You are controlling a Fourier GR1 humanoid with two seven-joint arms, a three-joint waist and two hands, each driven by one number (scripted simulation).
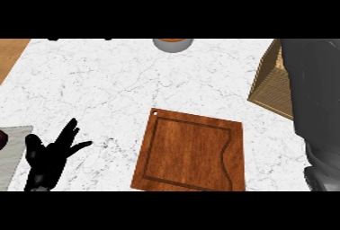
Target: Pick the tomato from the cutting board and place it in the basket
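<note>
While my right arm [317, 112] blocks most of the basket [271, 85], I can't spot the tomato anywhere, and that hand's hidden too. My left hand [46, 155] rests low-left, fingers spread, holding nothing. Bare board [191, 152] beside it on marble counter [100, 90]; a bowl [172, 44] is cut off at the far edge.

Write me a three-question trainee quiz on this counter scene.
1. True or false: a tomato lies on the cutting board.
2. What partly hides the basket? A) a plate B) a grey arm C) a towel
3. Fill in: the left robot hand shows open at the view's lower ____ corner.
Key: 1 false; 2 B; 3 left.
</note>
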